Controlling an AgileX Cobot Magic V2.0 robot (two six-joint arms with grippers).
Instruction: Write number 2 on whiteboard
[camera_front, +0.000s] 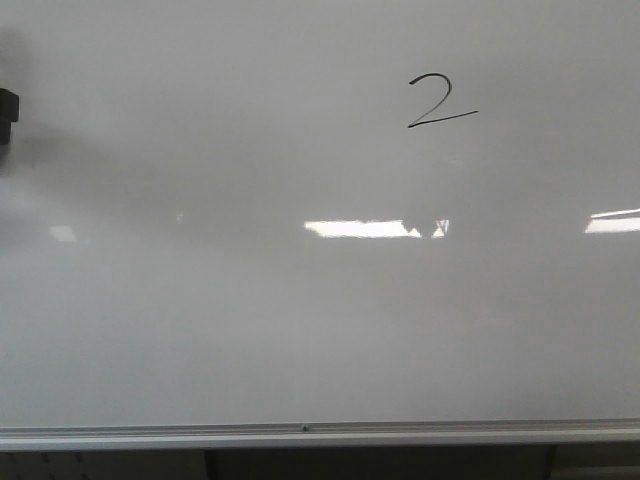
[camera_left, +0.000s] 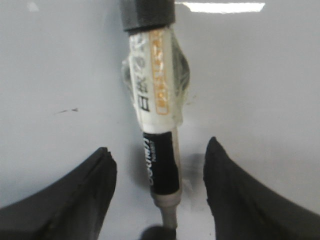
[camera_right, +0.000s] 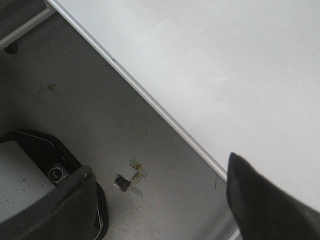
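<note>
One digit: thin black hand-drawn number 2 complete on glossy white whiteboard.
Left fingers: spread, black-and-white marker between, grip uncertain.
Right fingers: apart, empty.
Risk: stray tip contact could smear.

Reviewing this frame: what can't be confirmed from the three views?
- Marker tip: left wrist view, cut off by the picture's edge, so contact with the whiteboard is unknown.
- Marker label: left wrist view, blurred, unreadable.
- Left gripper grip: fingers spread; marker's mount hidden.
- Dark object: front view, cut by the edge, blurred.

Front camera facing whiteboard, wrist cameras close, sharing it
</note>
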